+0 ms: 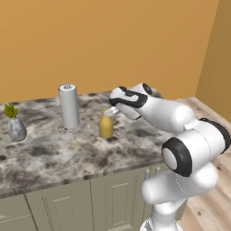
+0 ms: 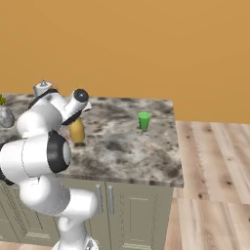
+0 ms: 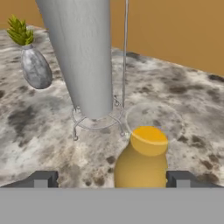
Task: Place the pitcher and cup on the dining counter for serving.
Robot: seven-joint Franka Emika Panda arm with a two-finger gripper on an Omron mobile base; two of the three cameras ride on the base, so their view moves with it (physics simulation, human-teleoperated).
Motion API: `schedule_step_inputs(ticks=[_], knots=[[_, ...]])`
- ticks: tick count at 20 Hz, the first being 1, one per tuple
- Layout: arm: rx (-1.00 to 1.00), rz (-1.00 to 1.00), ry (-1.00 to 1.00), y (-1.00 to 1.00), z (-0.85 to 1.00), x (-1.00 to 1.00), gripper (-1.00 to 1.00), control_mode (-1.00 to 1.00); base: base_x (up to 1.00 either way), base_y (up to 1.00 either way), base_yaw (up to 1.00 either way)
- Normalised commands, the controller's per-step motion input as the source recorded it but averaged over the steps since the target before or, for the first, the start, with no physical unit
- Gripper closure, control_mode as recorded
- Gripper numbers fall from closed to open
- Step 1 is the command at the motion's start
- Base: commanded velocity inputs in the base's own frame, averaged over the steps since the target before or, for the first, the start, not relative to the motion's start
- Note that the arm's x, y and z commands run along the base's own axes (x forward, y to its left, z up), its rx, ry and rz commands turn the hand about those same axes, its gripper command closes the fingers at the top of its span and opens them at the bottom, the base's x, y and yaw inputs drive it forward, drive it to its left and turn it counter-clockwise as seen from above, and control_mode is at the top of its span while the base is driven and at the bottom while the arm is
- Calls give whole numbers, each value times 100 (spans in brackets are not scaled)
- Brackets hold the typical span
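Standing upright on the dining counter (image 1: 54, 155), pitcher (image 1: 106, 125) neck points up.

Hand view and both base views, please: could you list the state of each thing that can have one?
pitcher: upright on the dining counter, between the open fingers, not gripped
cup: upright on the counter, apart
paper-towel roll: upright on its wire stand
pincer: open
vase: upright, holding a plant
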Motion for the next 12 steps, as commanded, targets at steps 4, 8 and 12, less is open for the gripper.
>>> schedule_step_inputs(ticks=[4,8,12], knots=[[0,-14,0,-9,81,-99,-100,-100,0,0,0],[0,-18,0,-15,95,-100,-100,-100,0,0,0],[0,-21,0,-22,94,-100,-100,-100,0,0,0]])
